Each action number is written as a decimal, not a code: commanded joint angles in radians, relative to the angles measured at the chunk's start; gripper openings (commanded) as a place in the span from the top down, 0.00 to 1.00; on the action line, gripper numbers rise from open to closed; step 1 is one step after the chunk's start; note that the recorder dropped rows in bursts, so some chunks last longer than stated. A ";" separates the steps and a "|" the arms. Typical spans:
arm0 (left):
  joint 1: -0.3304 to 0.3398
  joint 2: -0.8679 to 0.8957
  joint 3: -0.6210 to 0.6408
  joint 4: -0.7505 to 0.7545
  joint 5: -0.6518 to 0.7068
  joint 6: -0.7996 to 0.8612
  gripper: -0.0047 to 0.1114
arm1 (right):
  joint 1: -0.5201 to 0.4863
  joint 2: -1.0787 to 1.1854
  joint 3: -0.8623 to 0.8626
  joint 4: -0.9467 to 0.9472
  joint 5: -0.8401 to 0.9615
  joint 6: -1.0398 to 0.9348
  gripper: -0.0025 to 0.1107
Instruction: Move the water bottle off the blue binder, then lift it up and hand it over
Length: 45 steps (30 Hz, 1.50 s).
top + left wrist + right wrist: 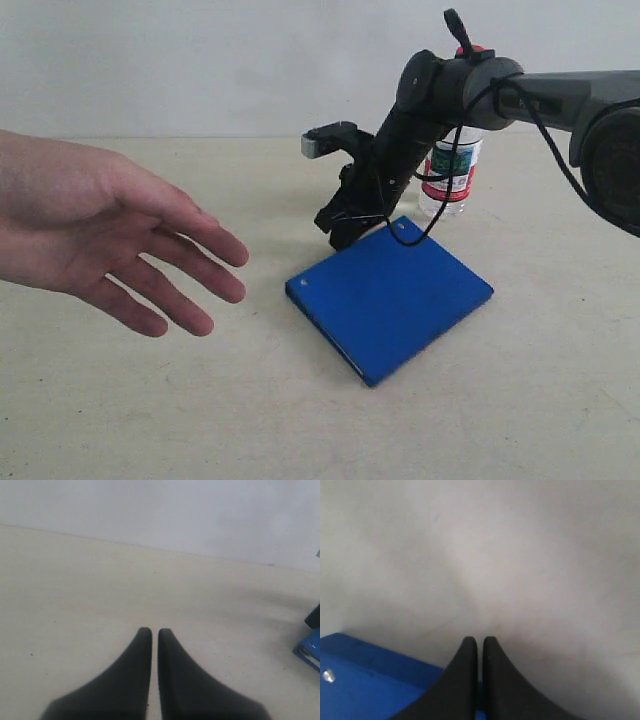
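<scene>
The blue binder (390, 295) lies flat on the table with nothing on it. The water bottle (452, 178) stands upright on the table just behind the binder's far corner, partly hidden by my right arm; its red cap (472, 49) peeks above the arm. My right gripper (338, 226) reaches down to the binder's far left edge, shut and empty. The right wrist view shows its gripper (476, 641) shut above the binder (365, 690) edge. My left gripper (151, 631) is shut on nothing over bare table, with a binder corner (311, 651) off to one side.
A person's open hand (120, 240) is held out at the left of the exterior view, above the table. A pale wall (200, 60) runs along the back of the table. My right arm (520, 95) stretches in from the right edge.
</scene>
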<state>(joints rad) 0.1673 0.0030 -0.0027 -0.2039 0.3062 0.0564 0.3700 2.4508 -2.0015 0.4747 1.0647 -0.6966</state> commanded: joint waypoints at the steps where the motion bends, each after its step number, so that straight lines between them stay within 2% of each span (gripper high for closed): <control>1: 0.002 -0.003 0.003 0.002 -0.002 0.003 0.92 | 0.001 -0.039 0.009 -0.018 0.156 -0.054 0.98; 4: 0.002 -0.003 0.003 0.002 -0.002 0.003 0.92 | 0.001 -0.057 0.013 -0.021 0.146 -0.059 0.98; 8: 0.002 -0.003 0.003 0.002 -0.002 0.003 0.92 | 0.001 -0.056 0.013 -0.047 -0.163 0.047 0.98; 10: 0.002 -0.003 0.003 0.002 -0.002 0.003 0.92 | 0.001 -0.055 0.013 -0.092 -0.224 0.115 0.98; 17: 0.002 -0.003 0.003 0.002 -0.002 0.003 0.92 | 0.001 -0.051 0.039 -0.314 -0.187 0.236 0.98; 20: 0.002 -0.003 0.003 0.002 -0.002 0.003 0.92 | 0.001 -0.051 0.061 -0.399 -0.059 0.273 0.98; 24: 0.002 -0.003 0.003 0.002 -0.002 0.003 0.92 | 0.039 -0.051 0.070 -0.395 0.004 0.220 0.98; 31: 0.002 -0.003 0.003 0.002 -0.002 0.003 0.92 | 0.196 -0.053 0.070 -0.373 0.078 0.122 0.98; 37: 0.002 -0.003 0.003 0.002 -0.002 0.003 0.92 | 0.208 -0.171 0.070 -0.373 -0.060 0.194 0.98; 45: 0.002 -0.003 0.003 0.002 -0.002 0.003 0.92 | 0.216 -0.414 0.112 -0.274 -0.112 0.196 0.98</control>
<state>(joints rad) 0.1673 0.0030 -0.0027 -0.2039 0.3062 0.0564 0.5789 2.1212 -1.9245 0.1721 0.9747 -0.4923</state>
